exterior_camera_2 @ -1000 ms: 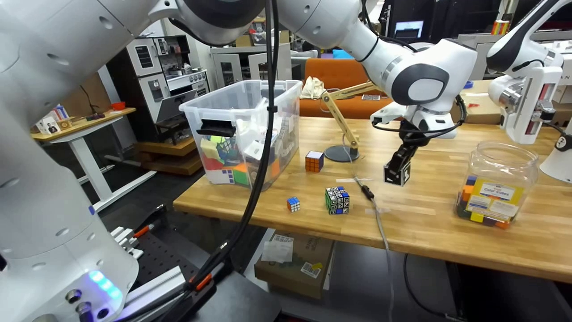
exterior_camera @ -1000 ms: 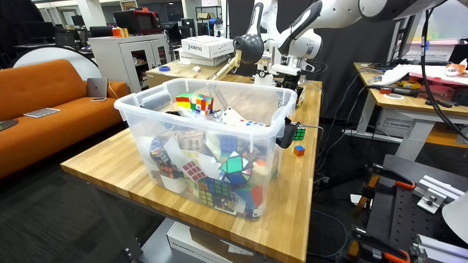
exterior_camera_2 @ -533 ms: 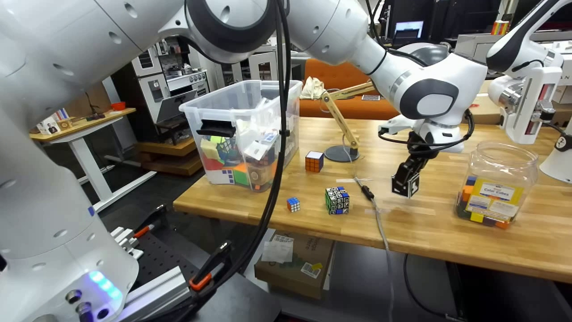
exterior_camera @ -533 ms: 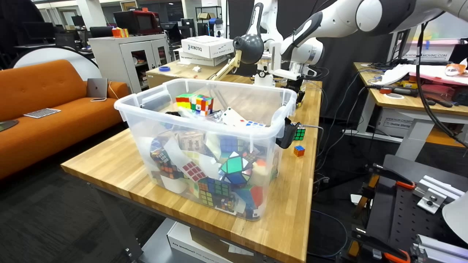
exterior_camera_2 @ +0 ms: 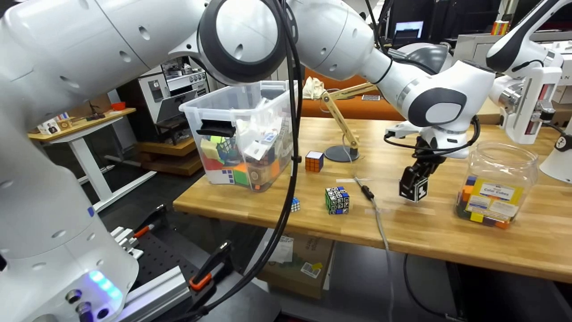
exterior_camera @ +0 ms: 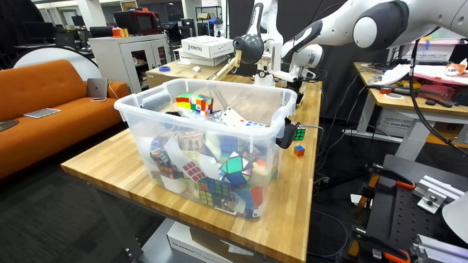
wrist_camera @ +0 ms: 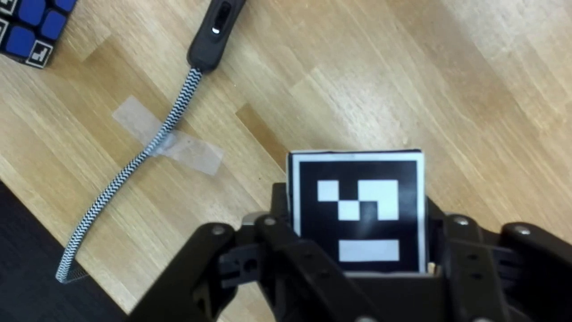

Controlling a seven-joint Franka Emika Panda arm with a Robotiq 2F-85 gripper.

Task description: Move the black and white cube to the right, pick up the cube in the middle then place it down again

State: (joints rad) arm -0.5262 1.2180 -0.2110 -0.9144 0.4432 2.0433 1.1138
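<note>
In the wrist view, you are holding the black and white cube [wrist_camera: 359, 210] clamped in the gripper [wrist_camera: 356, 217], 2 fingers [wrist_camera: 280, 201] touching opposite sides, while a striped cord [wrist_camera: 119, 178] is crossing the table [wrist_camera: 482, 112] at left. In an exterior view, you are holding it between the patterned puzzle cube [exterior_camera_2: 337, 200] and the clear jar [exterior_camera_2: 497, 197], and whether it is touching the table I cannot tell. In an exterior view, your gripper is showing beyond the clear plastic bin [exterior_camera: 204, 124], and a small multicoloured cube [exterior_camera: 299, 151] is resting near it.

Open tabletop [exterior_camera_2: 440, 210] separates the hand [wrist_camera: 357, 212], jar [exterior_camera_2: 505, 167] and cord [wrist_camera: 178, 105].
</note>
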